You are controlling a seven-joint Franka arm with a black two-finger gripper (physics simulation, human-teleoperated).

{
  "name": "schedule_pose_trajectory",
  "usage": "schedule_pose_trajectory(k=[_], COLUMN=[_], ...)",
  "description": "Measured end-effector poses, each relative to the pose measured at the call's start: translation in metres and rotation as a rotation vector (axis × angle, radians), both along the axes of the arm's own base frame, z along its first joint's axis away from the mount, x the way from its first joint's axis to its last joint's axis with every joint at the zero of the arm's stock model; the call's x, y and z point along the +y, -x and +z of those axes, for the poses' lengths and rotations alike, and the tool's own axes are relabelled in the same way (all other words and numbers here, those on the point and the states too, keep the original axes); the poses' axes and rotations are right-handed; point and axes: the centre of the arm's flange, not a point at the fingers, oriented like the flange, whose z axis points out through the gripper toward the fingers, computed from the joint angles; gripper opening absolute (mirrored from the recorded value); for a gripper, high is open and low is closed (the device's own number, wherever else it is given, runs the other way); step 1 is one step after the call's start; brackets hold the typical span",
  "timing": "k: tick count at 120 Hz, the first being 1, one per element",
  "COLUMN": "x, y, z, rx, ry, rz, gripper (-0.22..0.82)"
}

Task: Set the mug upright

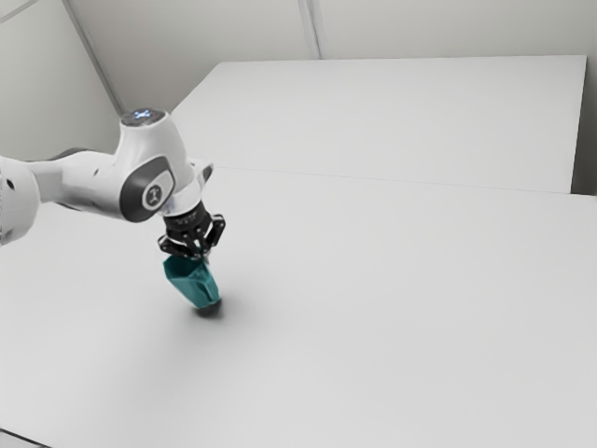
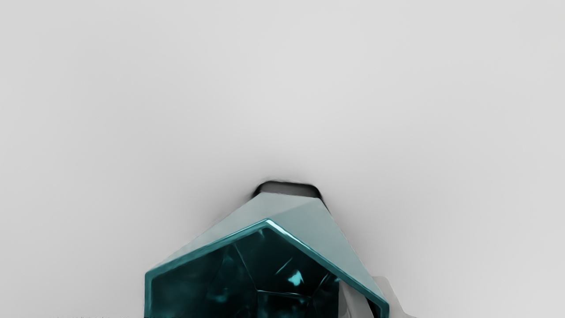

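My gripper (image 1: 202,255) is shut on the rim wall of the teal faceted mug (image 1: 193,283), directly below the hand in the exterior view. The mug leans, its mouth up toward the exterior view's left and its dark base low at the table; whether the base touches is unclear. In the wrist view the gripper (image 2: 372,299) has one of its pale fingers inside the mug (image 2: 265,265) and the other outside, with the wall between. Much of the mug's near side is cut off there.
A wide pale grey table (image 1: 401,317) surrounds the mug, with a seam across its farther part. The arm comes in from the exterior view's left. Light walls stand behind the table.
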Motion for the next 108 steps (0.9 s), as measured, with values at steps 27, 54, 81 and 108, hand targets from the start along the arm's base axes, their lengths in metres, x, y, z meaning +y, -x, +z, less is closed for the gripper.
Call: schedule_pose_trajectory(k=[27,54,81,108], x=[-0.004,-0.006,-0.009,-0.033], y=[-0.005,-0.007,-0.006,-0.003], z=[-0.02,-0.017,-0.002,0.032], rx=[0.004,-0.02,-0.05,-0.081], ry=[0.009,0.012,0.012,0.012], rz=[0.116,0.192,0.246,0.246], gripper=[-0.17,0.05,0.41,0.54])
